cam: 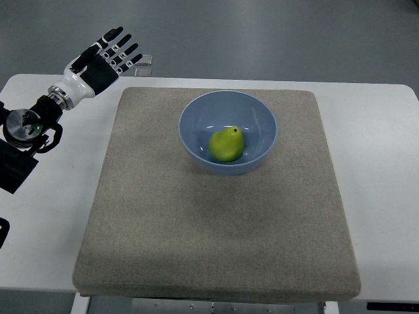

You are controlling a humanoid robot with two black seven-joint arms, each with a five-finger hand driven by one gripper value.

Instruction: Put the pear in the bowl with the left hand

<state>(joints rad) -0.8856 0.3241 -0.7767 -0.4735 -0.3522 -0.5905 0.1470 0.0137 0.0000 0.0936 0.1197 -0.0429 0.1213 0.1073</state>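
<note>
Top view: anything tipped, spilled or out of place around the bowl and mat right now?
Nothing stands out. The pear lies inside the blue bowl, which sits upright on the grey mat. The mat lies flat on the white table. The left hand is off the mat at the far left, fingers spread, holding nothing.

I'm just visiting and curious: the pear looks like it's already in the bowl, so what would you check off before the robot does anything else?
1. Green pear inside the light blue bowl: ok, it rests on the bowl's bottom.
2. Bowl upright on the grey felt mat: ok.
3. Left hand empty: ok, fingers spread and holding nothing.
4. Left hand clear of the bowl: ok, it is off the mat, over the far left corner of the white table.
5. Mat lying flat and fully on the table: ok at the far and side edges; its near edge appears to reach the table's front.
6. Right hand: cannot tell, not in view.
</note>
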